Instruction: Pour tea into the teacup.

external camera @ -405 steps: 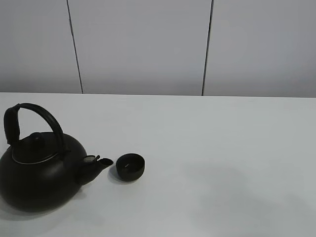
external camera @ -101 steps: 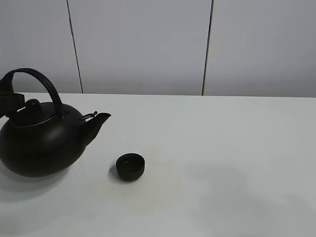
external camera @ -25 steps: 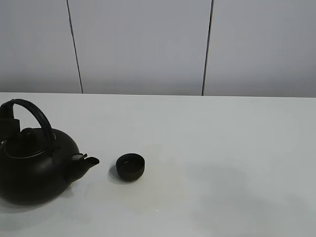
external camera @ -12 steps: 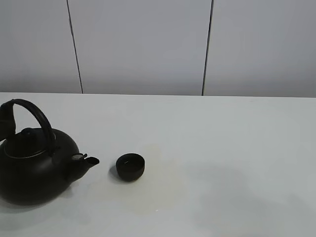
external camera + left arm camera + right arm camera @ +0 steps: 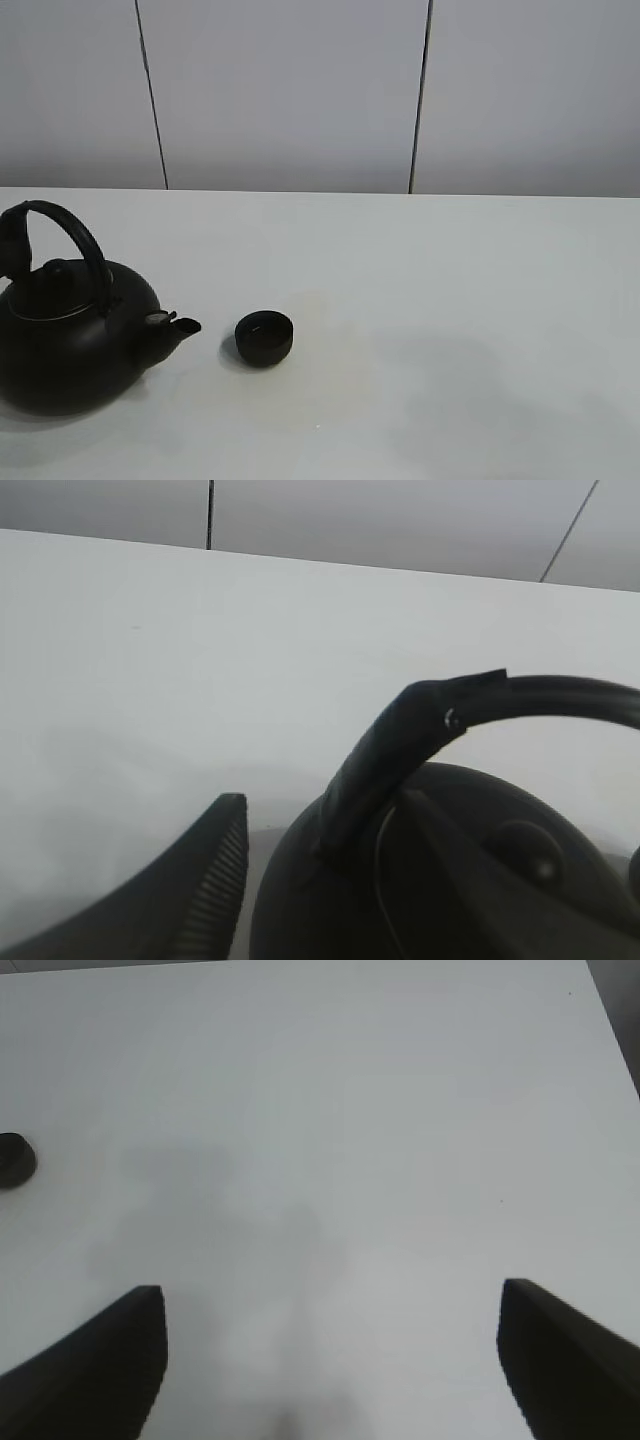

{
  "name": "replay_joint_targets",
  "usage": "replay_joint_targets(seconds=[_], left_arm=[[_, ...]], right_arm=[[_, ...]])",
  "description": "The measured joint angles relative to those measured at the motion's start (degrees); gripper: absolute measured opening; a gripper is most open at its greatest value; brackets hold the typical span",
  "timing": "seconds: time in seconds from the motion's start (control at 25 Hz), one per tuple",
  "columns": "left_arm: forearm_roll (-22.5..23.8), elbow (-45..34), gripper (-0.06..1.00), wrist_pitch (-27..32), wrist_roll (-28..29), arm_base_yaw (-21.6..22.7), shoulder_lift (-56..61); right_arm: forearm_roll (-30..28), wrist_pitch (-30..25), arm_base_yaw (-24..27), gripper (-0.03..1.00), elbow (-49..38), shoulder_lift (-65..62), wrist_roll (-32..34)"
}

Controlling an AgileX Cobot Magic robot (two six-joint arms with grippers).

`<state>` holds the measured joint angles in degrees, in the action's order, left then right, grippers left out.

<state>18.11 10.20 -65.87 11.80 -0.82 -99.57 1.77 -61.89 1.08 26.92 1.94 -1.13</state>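
Observation:
The small black teacup (image 5: 264, 338) stands on the white table (image 5: 450, 300), just right of the spout of the big black kettle (image 5: 70, 345). The kettle stands upright on the table at the left. My left gripper (image 5: 8, 252) is out of the head view past the left edge, by the end of the kettle's handle (image 5: 70, 235). In the left wrist view its two visible fingers stand apart, either side of the handle (image 5: 420, 730), so the jaws are open around it. My right gripper (image 5: 330, 1380) is open and empty over bare table, and the teacup (image 5: 15, 1158) lies far off to its side.
A grey panelled wall (image 5: 300, 90) runs behind the table's far edge. The table's right edge shows in the right wrist view (image 5: 615, 1030).
Over the last second my left gripper has let go of the kettle's handle and drawn back to the left. The kettle and the teacup have not moved.

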Motion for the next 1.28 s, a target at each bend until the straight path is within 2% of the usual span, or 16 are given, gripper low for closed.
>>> replay_joint_targets(seconds=[0.32,0.52,0.64,0.72,0.96,1.28], left_arm=[[-0.6,-1.1,0.33,-0.1,0.0,1.1,0.1],[0.7,-1.7,0.33,-0.1,0.3,6.7,3.9],[2.4,-0.8,0.33,0.0,2.7,10.4,5.6],[3.9,1.2,0.33,2.6,5.3,12.1,5.7],[8.3,8.2,0.33,17.0,17.2,15.4,5.7],[17.8,20.9,0.33,30.5,30.0,23.3,9.9]], right_arm=[[0.0,-0.1,0.0,0.62,0.0,0.0,0.0],[0.0,-0.1,0.0,0.62,0.0,0.0,0.0],[0.0,-0.1,0.0,0.62,0.0,0.0,0.0],[0.0,0.0,0.0,0.62,0.0,0.0,0.0],[0.0,0.0,0.0,0.62,0.0,0.0,0.0],[0.0,0.0,0.0,0.62,0.0,0.0,0.0]])
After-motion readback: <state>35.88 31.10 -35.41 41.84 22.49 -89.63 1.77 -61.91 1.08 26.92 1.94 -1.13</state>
